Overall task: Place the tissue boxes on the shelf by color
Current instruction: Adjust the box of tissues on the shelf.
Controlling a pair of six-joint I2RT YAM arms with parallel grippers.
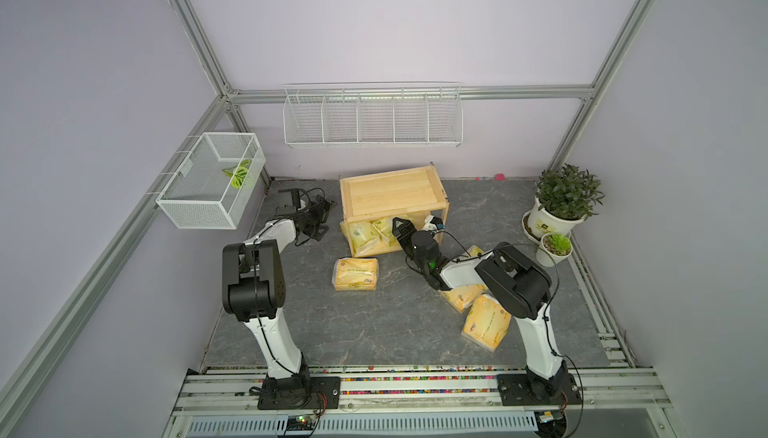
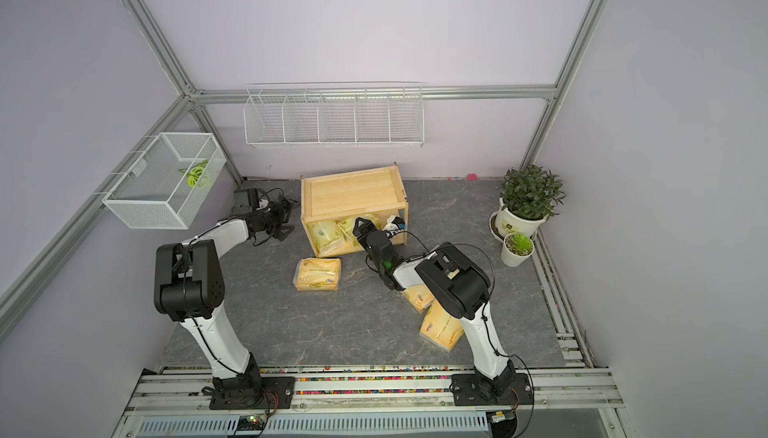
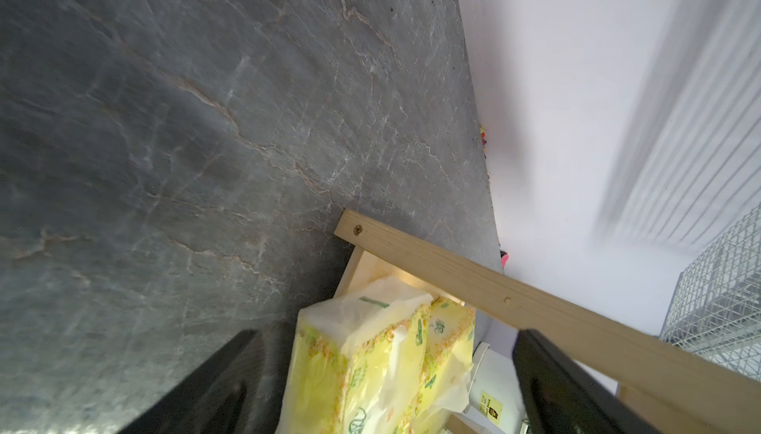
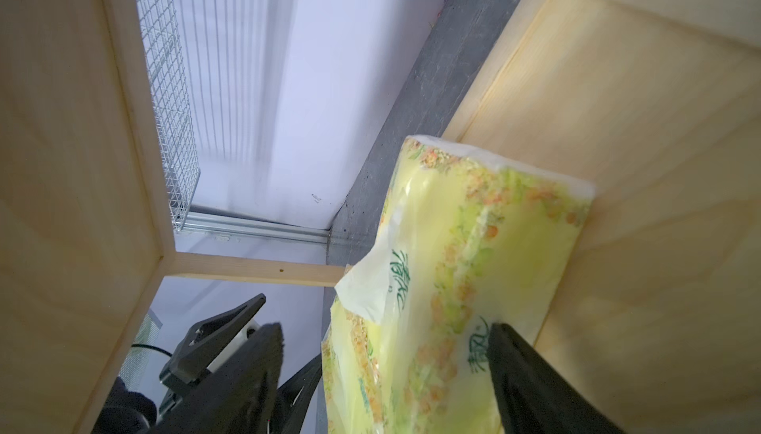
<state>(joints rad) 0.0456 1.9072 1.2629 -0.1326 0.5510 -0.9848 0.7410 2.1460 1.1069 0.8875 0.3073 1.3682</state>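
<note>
Shelf: the light wood shelf (image 1: 392, 193) sits at the far middle of the grey bench (image 1: 365, 328), its open front facing near.
Yellow-green packs: at least two yellow-green packs (image 1: 360, 235) are in the lower tier, standing on edge and leaning on each other (can't tell if there are more, the arm's in the way).
Right hand: the right hand (image 1: 401, 226) is poked into the right part of the lower tier with its fingers spread wide. The right wrist view has one yellow-green pack (image 4: 453, 255) between them. One finger is up against the wrapper and the other is clear of it, so nothing's clamped.
Left hand: the left hand (image 1: 323, 209) is low over the bench just left of the shelf, fingers wide apart, holding nothing.
Orange packs: one orange pack (image 1: 356, 274) lies flat just in front of the shelf. Two more orange packs (image 1: 486, 323) are over at the right, touching each other and partly under the right arm.
</note>
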